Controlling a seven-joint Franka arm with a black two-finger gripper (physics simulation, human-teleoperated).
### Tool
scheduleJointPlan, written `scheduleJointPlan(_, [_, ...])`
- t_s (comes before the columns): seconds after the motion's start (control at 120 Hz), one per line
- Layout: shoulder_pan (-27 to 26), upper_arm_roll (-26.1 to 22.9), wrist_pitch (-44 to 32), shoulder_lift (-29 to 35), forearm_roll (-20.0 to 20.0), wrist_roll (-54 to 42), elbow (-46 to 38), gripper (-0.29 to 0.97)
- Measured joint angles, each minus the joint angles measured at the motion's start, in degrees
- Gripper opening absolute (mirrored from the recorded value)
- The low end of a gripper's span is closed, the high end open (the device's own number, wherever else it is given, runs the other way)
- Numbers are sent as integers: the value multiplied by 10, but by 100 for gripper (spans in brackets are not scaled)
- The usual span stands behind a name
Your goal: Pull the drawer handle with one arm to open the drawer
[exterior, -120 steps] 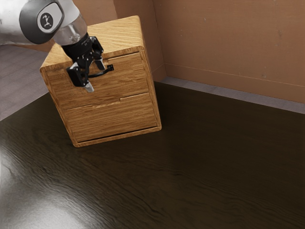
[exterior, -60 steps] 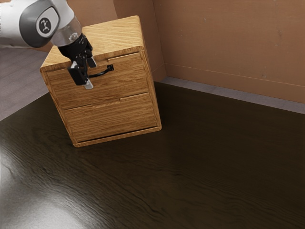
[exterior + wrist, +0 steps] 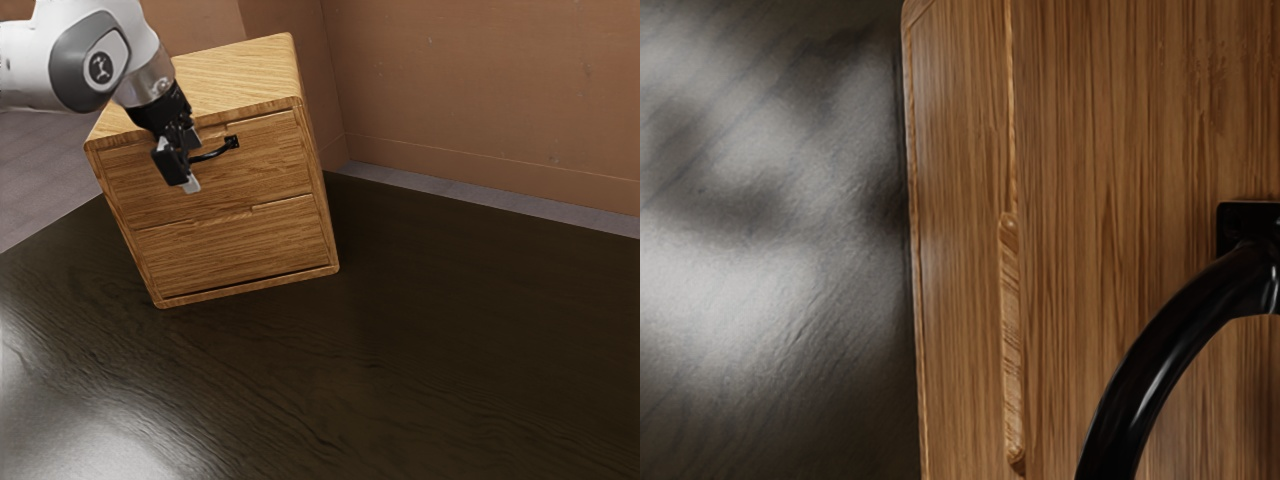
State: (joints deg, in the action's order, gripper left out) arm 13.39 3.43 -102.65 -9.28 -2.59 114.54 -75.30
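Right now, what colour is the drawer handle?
Black; the wrist view shows the handle best.

The cabinet (image 3: 240, 240) is golden wood-grain, the handle (image 3: 1160, 360) black, the table (image 3: 420, 360) dark-streaked brown.

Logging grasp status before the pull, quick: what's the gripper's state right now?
Gripper: at the end of the drawer handle nearer the exterior view's left; whether it is open or shut cannot be told.

Brown walls (image 3: 480, 80) back a dark glossy table (image 3: 400, 350), with a greyish strip (image 3: 480, 195), perhaps floor.
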Motion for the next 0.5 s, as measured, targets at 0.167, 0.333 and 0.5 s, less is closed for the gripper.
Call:
scheduleJointPlan(0.167, [-1,-1,-9,-1,0,6,-2,57])
scheduleJointPlan(0.333, [-1,-1,-13,0,3,6,-9,42])
scheduleJointPlan(0.5, [3,-2,-19,2,6,6,-19,32])
